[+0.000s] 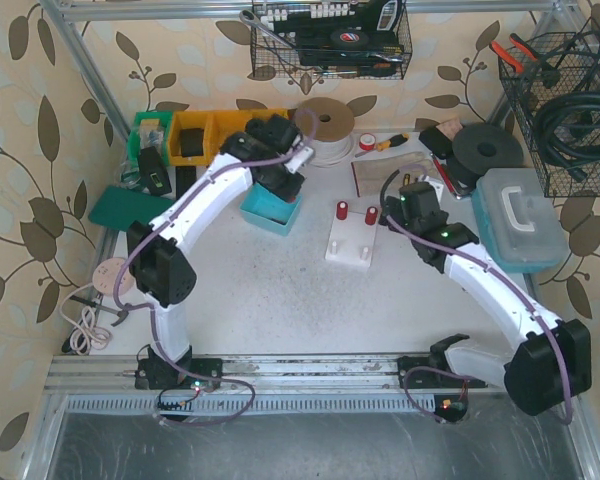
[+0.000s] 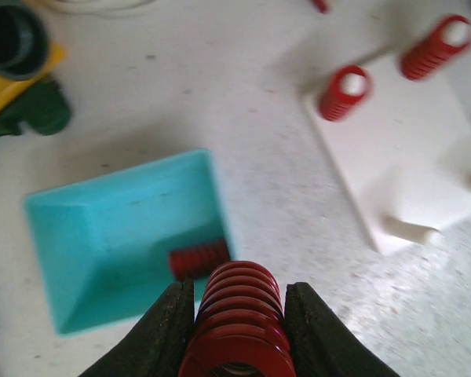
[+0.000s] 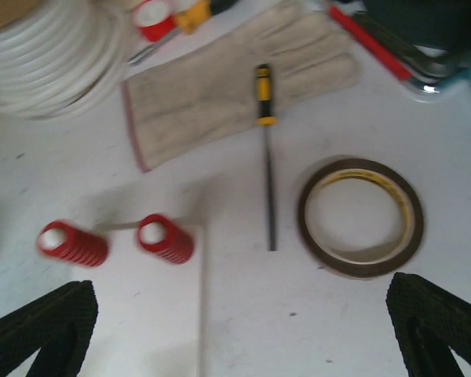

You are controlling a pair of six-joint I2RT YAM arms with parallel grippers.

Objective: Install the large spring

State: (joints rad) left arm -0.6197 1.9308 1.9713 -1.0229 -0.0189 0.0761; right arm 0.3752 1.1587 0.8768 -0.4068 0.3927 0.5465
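A large red spring (image 2: 239,314) is clamped between the black fingers of my left gripper (image 2: 239,310), which hangs at the right edge of a teal bin (image 2: 118,236). In the top view this gripper (image 1: 283,186) is over the bin (image 1: 271,212). A smaller red spring (image 2: 198,259) lies inside the bin. The white peg plate (image 2: 412,149) (image 1: 352,242) carries two red springs (image 2: 344,92) (image 2: 436,45) on its far pegs. A near peg (image 2: 408,229) is bare. My right gripper (image 3: 243,322) (image 1: 412,196) stands open and empty above the plate's right edge.
Behind the plate lie a work glove (image 3: 235,78), a yellow-handled screwdriver (image 3: 265,149), a brown tape roll (image 3: 359,267) and a white hose coil (image 3: 47,55). A plastic case (image 1: 520,215) stands at the right, yellow bins (image 1: 205,135) at the back left.
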